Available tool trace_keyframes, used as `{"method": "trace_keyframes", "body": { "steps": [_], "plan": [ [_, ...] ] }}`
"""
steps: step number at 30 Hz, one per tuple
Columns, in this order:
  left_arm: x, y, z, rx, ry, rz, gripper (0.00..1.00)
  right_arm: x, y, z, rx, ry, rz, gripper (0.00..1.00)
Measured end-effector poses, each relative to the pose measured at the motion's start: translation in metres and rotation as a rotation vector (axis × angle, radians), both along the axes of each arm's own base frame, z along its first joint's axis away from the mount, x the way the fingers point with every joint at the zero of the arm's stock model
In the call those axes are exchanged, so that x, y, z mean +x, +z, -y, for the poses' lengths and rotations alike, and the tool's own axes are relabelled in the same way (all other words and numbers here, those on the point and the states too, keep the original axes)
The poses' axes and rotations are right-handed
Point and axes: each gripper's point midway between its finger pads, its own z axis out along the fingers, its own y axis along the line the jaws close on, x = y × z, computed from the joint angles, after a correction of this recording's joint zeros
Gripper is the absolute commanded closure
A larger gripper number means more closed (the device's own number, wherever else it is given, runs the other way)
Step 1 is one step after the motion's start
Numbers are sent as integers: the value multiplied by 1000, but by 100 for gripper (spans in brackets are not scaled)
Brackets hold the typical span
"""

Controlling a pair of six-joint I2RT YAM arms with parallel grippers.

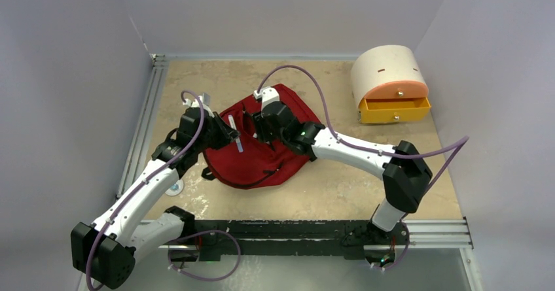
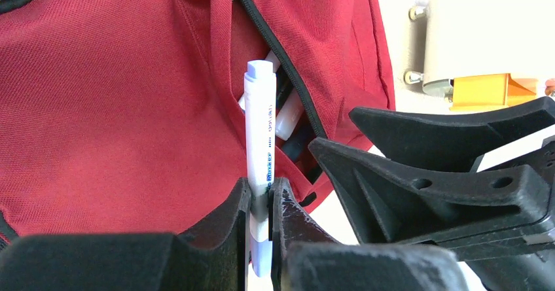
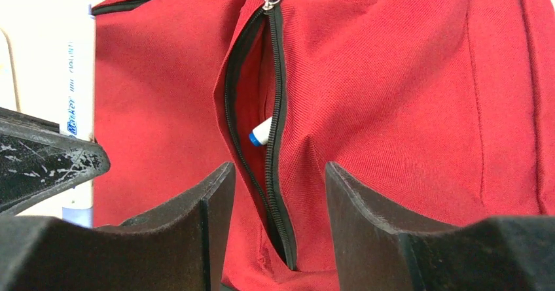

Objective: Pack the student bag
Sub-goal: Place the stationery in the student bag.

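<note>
The dark red student bag lies flat mid-table, its front pocket zipper open. Inside the pocket a white marker with a blue end shows; other pens lie there too. My left gripper is shut on a white marker with blue print, held upright just left of the pocket opening. That marker also shows at the left in the right wrist view. My right gripper is open over the lower end of the slit, a finger on each side, gripping nothing.
A cream-and-orange rounded drawer box stands at the back right with its yellow drawer pulled out. A small white round object lies near the left arm. Walls close in the left, back and right. The two grippers sit close together.
</note>
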Motion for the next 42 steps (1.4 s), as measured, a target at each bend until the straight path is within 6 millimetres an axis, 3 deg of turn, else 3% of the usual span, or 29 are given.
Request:
{"method": "trace_keyframes", "body": {
  "steps": [8, 17, 23, 28, 31, 42],
  "plan": [
    [-1, -1, 0, 2, 0, -4, 100, -1, -11, -8, -92, -16, 37, 49],
    [-2, -1, 1, -1, -7, -9, 100, 4, -28, -1, -163, -75, 28, 60],
    [-3, -2, 3, -7, -20, -13, 100, 10, -25, 7, -159, -152, 41, 74],
    [-2, 1, 9, -27, -41, -3, 100, 12, -26, 13, -166, -193, 43, 94],
    [0, 3, 15, -48, -68, 3, 100, 12, -26, 14, -164, -202, 42, 100],
    [4, -12, 38, -100, -166, -40, 100, 12, -13, 14, -109, -228, 41, 100]
  ]
}}
